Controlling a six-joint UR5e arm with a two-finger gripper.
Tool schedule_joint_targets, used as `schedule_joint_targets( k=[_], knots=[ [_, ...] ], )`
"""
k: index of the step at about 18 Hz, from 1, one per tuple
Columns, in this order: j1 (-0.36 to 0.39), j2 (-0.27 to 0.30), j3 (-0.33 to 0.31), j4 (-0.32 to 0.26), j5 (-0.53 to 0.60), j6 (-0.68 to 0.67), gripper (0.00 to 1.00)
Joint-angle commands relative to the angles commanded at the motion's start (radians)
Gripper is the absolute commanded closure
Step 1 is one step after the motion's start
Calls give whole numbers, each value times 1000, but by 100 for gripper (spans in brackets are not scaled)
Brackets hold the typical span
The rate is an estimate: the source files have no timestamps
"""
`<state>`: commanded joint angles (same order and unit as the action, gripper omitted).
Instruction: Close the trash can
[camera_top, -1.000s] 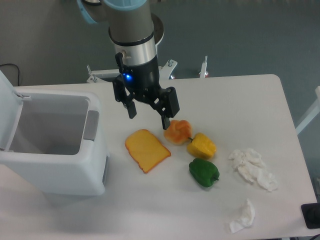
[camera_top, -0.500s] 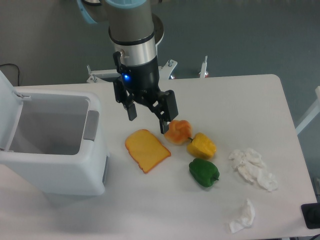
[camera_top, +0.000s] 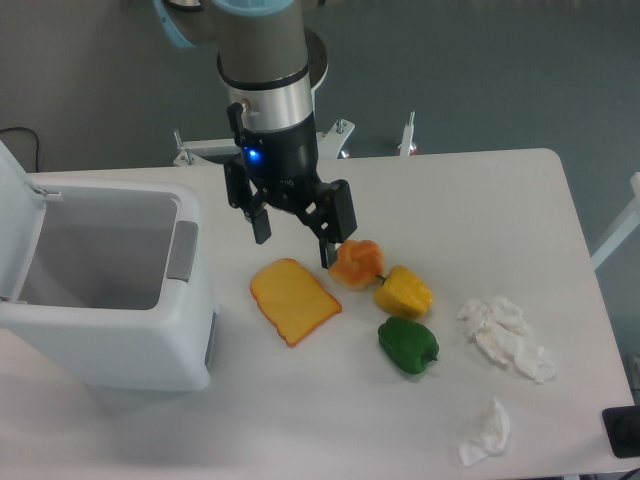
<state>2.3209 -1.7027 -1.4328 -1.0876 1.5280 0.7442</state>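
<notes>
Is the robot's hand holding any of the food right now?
No, nothing is held. The robot's hand is open and empty, above the table near the orange slice of toy bread.

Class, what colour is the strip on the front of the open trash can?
Grey: the strip on the white trash can, clearest in the fixed camera view.

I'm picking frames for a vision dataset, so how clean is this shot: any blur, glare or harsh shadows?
Fixed camera view: sharp throughout, no motion blur on the open gripper. Lighting is soft and even; only faint shadows lie under the trash can and the green pepper. The white bin and crumpled tissues look bright against the pale table, with low contrast.
</notes>
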Motion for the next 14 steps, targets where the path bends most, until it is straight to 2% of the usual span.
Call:
schedule_joint_targets(
  k=[2,7,10,14],
  knots=[
    [-2,2,5,2,-6,-66,0],
    [-11,2,64,2,-21,-276,0],
    [-23,12,68,2,-92,-339,0],
    [-52,12,123,3,-248,-448,0]
  ],
)
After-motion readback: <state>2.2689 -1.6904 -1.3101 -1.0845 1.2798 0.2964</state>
